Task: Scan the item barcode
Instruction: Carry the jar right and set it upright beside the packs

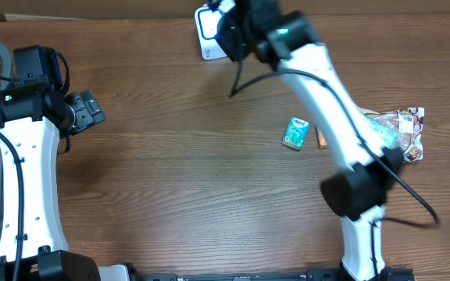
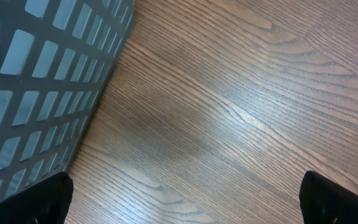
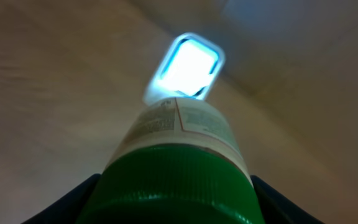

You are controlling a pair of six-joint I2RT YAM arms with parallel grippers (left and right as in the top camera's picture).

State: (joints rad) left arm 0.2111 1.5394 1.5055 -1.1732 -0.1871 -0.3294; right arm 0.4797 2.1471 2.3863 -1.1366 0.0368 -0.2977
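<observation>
Bottle (image 3: 176, 168) in outstretched right tool (image 3: 176, 206) faces scanner (image 3: 185, 65).

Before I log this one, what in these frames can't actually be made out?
The bottle: right wrist view, label print blurred, no barcode discernible; overhead, hidden under the right arm.
The scanner: overhead, partly covered by that arm.
The snack bag: overhead, arm covers its left part.
The basket: left wrist view, cut off by frame edges.

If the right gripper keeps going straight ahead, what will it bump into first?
Probably the glowing scanner: the green-capped bottle held in the right gripper points right at its lit window. How far off it is, the blurry wrist view doesn't show.
</observation>
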